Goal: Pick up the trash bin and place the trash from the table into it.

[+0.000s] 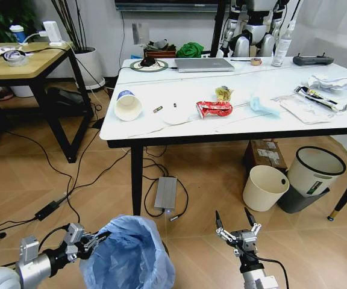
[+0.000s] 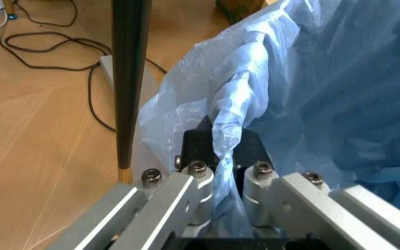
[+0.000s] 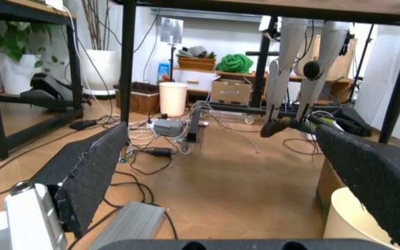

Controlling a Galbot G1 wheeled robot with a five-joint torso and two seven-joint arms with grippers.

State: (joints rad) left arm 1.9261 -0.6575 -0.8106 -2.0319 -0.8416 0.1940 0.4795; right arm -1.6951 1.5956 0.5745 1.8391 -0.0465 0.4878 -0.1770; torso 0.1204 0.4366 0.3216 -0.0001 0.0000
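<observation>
The trash bin [image 1: 128, 256], lined with a crinkled light-blue bag, stands on the floor in front of the table [image 1: 179, 129]. My left gripper [image 1: 95, 239] is shut on the bag's rim at the bin's left side. The left wrist view shows its fingers [image 2: 196, 151] pinching a twisted fold of the blue bag [image 2: 311, 78]. My right gripper [image 1: 237, 226] hangs open to the right of the bin, holding nothing, its pads [image 3: 92, 172] wide apart. Trash lies on the table: a paper cup [image 1: 128, 106], white lid [image 1: 175, 114], red wrapper [image 1: 214, 109], yellow wrapper [image 1: 224, 93], pale-blue mask [image 1: 262, 105], crumpled paper [image 1: 327, 82].
Under the table stand a cream bin [image 1: 264, 188] and a white bin with a black rim [image 1: 315, 170]. A grey box [image 1: 165, 192] and cables lie on the floor. A laptop [image 1: 203, 64] and spray bottle [image 1: 282, 48] sit at the table's back. A wood table [image 1: 23, 63] stands left.
</observation>
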